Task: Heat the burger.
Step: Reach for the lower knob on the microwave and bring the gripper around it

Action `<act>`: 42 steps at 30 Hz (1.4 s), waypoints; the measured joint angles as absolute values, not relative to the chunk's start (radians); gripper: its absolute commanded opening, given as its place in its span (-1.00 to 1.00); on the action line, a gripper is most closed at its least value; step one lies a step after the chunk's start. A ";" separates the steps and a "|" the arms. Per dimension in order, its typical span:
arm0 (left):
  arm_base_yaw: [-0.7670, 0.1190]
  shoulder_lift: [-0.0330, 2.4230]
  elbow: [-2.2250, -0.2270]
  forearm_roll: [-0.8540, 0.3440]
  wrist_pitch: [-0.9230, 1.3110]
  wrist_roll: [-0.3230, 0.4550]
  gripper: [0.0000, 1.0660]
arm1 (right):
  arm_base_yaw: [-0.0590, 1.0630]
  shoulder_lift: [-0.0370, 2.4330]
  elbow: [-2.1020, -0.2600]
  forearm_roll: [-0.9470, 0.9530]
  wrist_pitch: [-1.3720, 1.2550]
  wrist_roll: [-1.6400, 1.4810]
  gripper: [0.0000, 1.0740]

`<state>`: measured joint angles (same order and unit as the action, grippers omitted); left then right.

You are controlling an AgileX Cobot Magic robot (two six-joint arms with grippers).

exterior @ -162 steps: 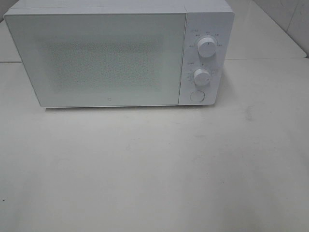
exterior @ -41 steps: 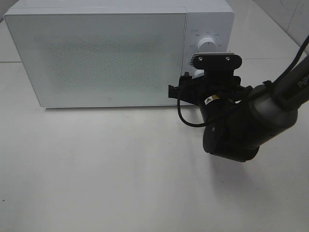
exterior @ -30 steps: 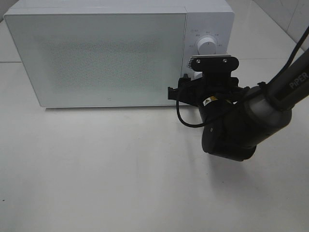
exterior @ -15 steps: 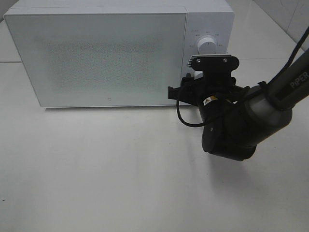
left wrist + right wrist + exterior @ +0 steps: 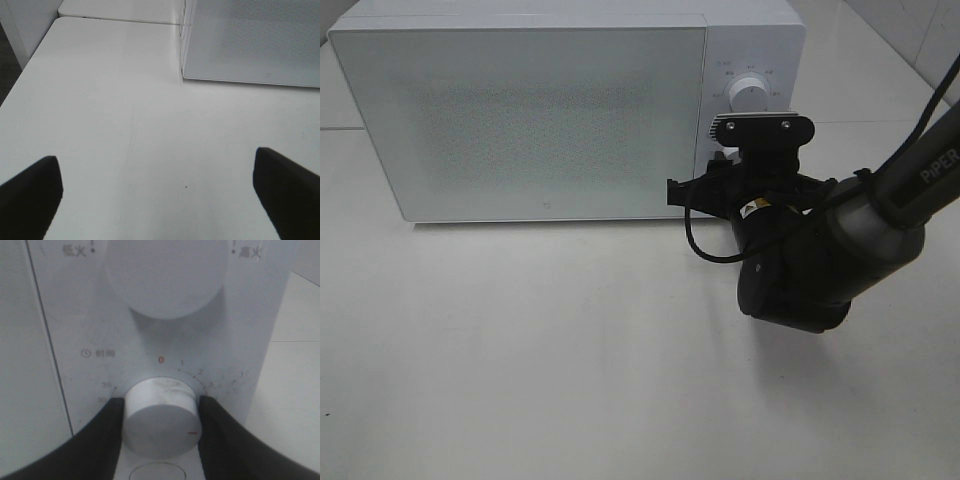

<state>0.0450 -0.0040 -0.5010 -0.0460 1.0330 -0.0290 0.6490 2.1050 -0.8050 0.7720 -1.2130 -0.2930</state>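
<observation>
- Right tool [image 5: 161,405] grasps the timer knob [image 5: 160,422], one finger on each side: the hold for twisting time on.
- Microwave [image 5: 760,60] sits far on the surface [image 5: 570,350], door [image 5: 520,120] shut.
- Burger isn't visible in any view. Presumably it's inside, but I can't confirm.
- Left tool [image 5: 155,160] is released, jaws wide, parked near-left of the microwave, out of the way.

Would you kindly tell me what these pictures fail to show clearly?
- Burger: in no view; the white microwave's frosted closed door reveals nothing inside.
- Small white round timer knob: exterior view, hidden behind the black right arm.
- Round white button: right wrist view, cut off by the edge.
- Grey dial markings: right wrist view, partly blurred.
</observation>
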 measured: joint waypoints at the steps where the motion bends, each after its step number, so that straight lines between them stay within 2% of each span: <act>1: 0.045 -0.004 -0.501 -0.046 1.033 -0.029 0.83 | 0.649 2.105 -0.805 0.772 -1.213 -0.293 -0.97; 17: 0.045 -0.004 -0.501 -0.046 1.033 -0.029 0.83 | 0.649 2.105 -0.805 0.771 -1.213 -0.200 -0.81; 31: 0.045 -0.004 -0.501 -0.046 1.033 -0.029 0.83 | 0.649 2.105 -0.805 0.769 -1.213 0.244 -0.81; 40: 0.045 -0.004 -0.501 -0.046 1.033 -0.029 0.83 | 0.651 2.105 -0.805 0.767 -1.214 0.663 -0.80; 42: 0.045 -0.004 -0.501 -0.046 1.033 -0.029 0.83 | 0.651 2.105 -0.805 0.767 -1.216 0.858 -0.79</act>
<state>0.0450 -0.0040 -0.5010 -0.0460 1.0330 -0.0290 0.6510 2.1050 -0.8050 0.7670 -1.2160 0.8580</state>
